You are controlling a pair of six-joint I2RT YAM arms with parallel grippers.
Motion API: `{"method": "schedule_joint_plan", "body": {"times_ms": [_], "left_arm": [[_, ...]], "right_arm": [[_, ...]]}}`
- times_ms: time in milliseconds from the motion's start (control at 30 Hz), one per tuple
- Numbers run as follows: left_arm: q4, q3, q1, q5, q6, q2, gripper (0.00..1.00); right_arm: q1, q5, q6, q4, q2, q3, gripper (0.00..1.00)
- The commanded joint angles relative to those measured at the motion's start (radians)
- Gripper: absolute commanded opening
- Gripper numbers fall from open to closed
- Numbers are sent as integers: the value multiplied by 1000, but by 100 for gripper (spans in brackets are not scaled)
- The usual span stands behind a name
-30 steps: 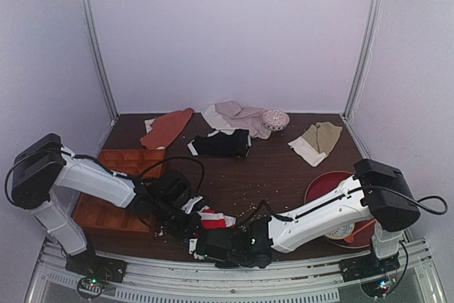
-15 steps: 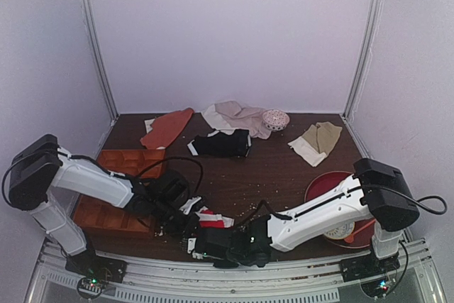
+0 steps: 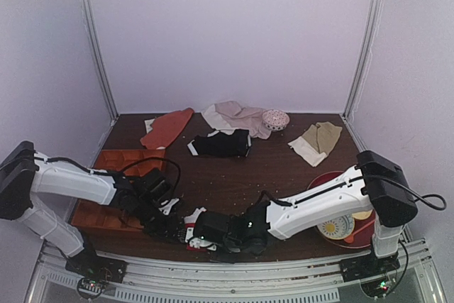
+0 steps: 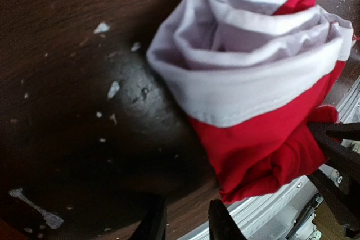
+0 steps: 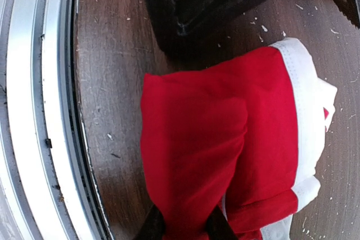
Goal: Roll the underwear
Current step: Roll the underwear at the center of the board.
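The underwear [image 4: 253, 82] lies on the worktop [image 4: 67, 43] as a fat, loose roll just beside the rail [image 5: 34, 111], its red end nearest the rail and its white waistband coiled at the end farther from it. The right fingers [image 5: 153, 229] are pinched on that red end, with cloth bunched between them. The left fingers [image 4: 156, 223] stand a little apart with nothing between them, over bare worktop next to the roll and not touching it. This looks like light, limp knit with no stiffness of its own, so the coil will likely slacken and spring open wherever it is not pressed or held. The layers probably slide over one another easily, and a pinch on the outer layer alone would most likely peel that layer off instead of moving the bundle. The waistband (thicker, elastic, folded several times over) seems the firmest place to bite. A sound hold would take the whole thickness of the roll there, while the red end nearest the rail is kept pinned. The fabric is not fragile and should bear a hard squeeze. The smooth wood may let it skid rather than turn if it is only pushed, and the rail leaves little room on that side.
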Motion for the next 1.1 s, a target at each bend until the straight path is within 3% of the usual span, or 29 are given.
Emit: {"method": "schedule_joint_plan", "body": {"times_ms": [0,667,1067], "left_arm": [[-112,2,7,-68,5,-5,28],[-137,31,16,-80,2,-64,24],[-151,38,18,-113,4,-141,25]], "right_arm": [[-32,-138,40,-153,-8,33,0],[-220,-686,103,-299,172,223,0],[-360,-1026,268,-223,266,229,0]]}}
